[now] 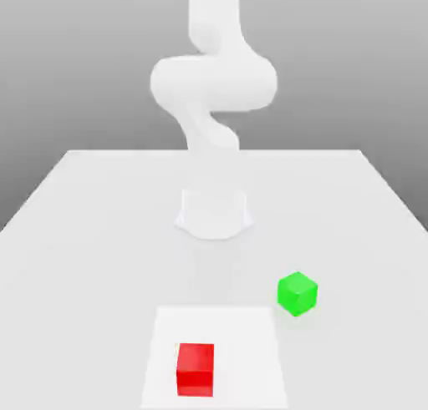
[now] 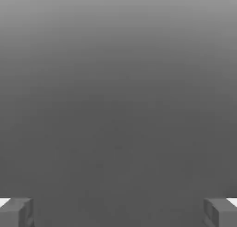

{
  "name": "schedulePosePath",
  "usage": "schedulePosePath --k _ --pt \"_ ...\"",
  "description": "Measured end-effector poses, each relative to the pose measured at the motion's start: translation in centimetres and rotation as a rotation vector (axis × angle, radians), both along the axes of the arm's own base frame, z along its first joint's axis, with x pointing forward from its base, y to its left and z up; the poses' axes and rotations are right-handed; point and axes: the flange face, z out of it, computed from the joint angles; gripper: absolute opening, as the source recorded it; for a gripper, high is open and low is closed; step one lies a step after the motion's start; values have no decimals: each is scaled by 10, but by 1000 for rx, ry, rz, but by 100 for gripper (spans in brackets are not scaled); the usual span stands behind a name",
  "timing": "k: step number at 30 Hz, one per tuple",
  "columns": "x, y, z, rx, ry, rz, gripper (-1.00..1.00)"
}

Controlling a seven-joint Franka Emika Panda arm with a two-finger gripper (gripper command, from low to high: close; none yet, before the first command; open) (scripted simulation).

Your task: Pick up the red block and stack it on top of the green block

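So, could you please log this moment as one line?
end effector: open, empty | small red cube: on table, unstacked | small green cube: apart, bare

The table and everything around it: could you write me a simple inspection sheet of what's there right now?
Surface: white table, with a lighter square patch under the red block.
Job's things: red block on the patch; green block apart, toward the exterior view's right, nothing stacked.
Clutter: nothing seen.
Grippers: gripper with fingertips wide apart, holding nothing.
Cables: nothing seen.
Surroundings: white arm, plain grey background.
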Motion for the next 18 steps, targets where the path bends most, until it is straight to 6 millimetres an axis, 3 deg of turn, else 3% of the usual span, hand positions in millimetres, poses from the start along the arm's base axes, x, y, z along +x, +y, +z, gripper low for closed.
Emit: schedulePosePath --k 4,9,13,18 --pt "47 -4 -72 3 125 -2 0" --pt "86 -9 -167 6 275 -5 0" --pt "102 -13 -247 8 395 -9 0" --pt "103 -18 -346 8 544 -15 0"
